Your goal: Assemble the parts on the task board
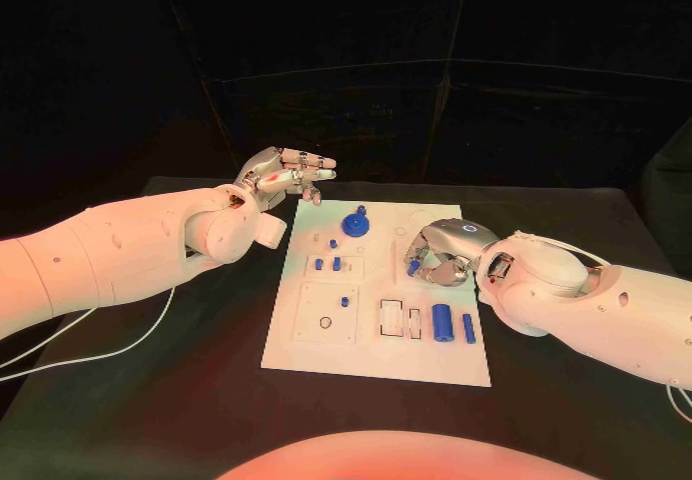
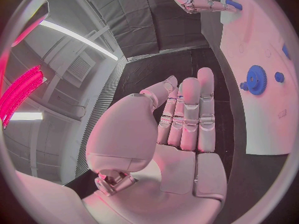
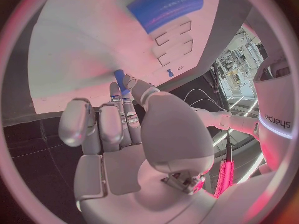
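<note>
The white task board (image 1: pixel 378 355) lies mid-table. My right hand (image 1: pixel 441 254) hovers over its right side and pinches a small blue peg (image 1: pixel 414 267) between thumb and fingertips; the right wrist view shows that peg (image 3: pixel 119 79) held just above the board (image 3: pixel 81 50). My left hand (image 1: pixel 283 174) is raised off the board's far left corner, fingers stretched out and holding nothing, as its palm (image 2: pixel 184 129) confirms. A blue gear (image 1: pixel 356 222) stands at the board's far edge. Two blue cylinders (image 1: pixel 441 322) lie at the near right.
Small blue pegs (image 1: pixel 335 264) stand in the board's left half, and another (image 1: pixel 346 300) sits lower down. Rectangular slots (image 1: pixel 391 317) lie beside the cylinders. White cables (image 1: pixel 87 350) trail over the black table on the left.
</note>
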Motion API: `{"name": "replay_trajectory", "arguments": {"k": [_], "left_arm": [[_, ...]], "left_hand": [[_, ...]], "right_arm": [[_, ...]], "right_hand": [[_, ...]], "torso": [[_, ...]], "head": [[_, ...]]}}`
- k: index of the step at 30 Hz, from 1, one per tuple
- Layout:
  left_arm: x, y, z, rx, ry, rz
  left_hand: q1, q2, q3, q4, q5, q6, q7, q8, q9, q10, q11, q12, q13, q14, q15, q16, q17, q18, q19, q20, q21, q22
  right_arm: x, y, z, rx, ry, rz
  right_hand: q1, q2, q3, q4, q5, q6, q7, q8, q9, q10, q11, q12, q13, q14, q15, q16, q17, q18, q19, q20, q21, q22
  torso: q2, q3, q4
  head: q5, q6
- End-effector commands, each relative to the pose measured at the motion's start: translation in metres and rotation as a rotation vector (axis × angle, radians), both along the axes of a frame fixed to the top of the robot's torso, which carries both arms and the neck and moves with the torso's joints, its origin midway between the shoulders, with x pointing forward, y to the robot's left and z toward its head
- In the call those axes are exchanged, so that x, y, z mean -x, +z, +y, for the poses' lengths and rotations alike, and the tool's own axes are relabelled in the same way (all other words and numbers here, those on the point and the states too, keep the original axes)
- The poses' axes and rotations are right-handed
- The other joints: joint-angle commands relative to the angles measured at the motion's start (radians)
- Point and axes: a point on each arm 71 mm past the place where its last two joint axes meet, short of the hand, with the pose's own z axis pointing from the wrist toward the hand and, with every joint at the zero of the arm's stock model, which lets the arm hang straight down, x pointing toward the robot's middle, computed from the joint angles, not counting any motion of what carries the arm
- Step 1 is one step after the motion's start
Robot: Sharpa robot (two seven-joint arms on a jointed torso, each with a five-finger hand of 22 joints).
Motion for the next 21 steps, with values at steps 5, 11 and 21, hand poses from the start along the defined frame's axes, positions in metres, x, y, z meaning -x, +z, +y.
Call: {"name": "replay_trajectory", "arguments": {"k": [5, 11, 21], "left_arm": [[-0.0001, 0.0013, -0.0011, 0.010, -0.013, 0.000], [-0.0001, 0.0010, -0.0015, 0.010, -0.017, 0.004], [-0.0002, 0.0006, -0.0007, 0.009, -0.017, 0.008]], "left_hand": [[-0.001, 0.009, -0.005, 0.000, 0.001, 0.000, 0.003, 0.005, -0.001, -0.007, -0.002, 0.005, 0.001, -0.008, 0.000, -0.006, -0.001, 0.014, -0.008, 0.000, -0.006, -0.001], [-0.003, 0.009, -0.007, 0.001, 0.001, 0.000, 0.003, 0.005, -0.001, -0.007, -0.002, 0.006, 0.001, -0.008, 0.000, -0.006, -0.002, 0.014, -0.008, 0.000, -0.007, -0.002], [-0.003, 0.009, -0.008, 0.002, 0.001, 0.000, 0.003, 0.006, -0.001, -0.007, -0.002, 0.006, 0.001, -0.008, 0.000, -0.006, -0.002, 0.014, -0.008, 0.000, -0.008, -0.002]], "right_arm": [[-0.0010, -0.0006, 0.0015, 0.033, 0.008, -0.003], [-0.0014, 0.0012, 0.0035, 0.014, 0.008, -0.023], [0.0012, 0.0077, -0.0017, -0.072, -0.036, -0.036]], "right_hand": [[0.002, -0.002, 0.028, -0.002, -0.006, 0.017, 0.000, 0.003, 0.000, 0.022, -0.002, -0.010, -0.002, 0.028, -0.008, 0.008, 0.003, 0.004, 0.007, -0.004, 0.005, 0.004], [-0.006, 0.007, 0.048, 0.006, -0.012, 0.058, -0.007, 0.014, 0.004, 0.059, -0.011, -0.011, 0.002, 0.031, -0.015, 0.015, 0.012, 0.003, 0.012, -0.009, 0.011, 0.013], [-0.025, 0.016, 0.055, 0.028, -0.031, 0.084, -0.013, 0.019, 0.006, 0.086, -0.019, -0.021, 0.003, 0.034, -0.021, 0.027, 0.027, 0.001, 0.017, -0.019, 0.017, 0.022]], "torso": [[0.000, 0.0005, -0.0008], [0.000, 0.0007, -0.0009], [-0.001, 0.0012, -0.0013]], "head": [[-0.001, -0.002], [-0.003, -0.004], [-0.002, -0.007]]}}
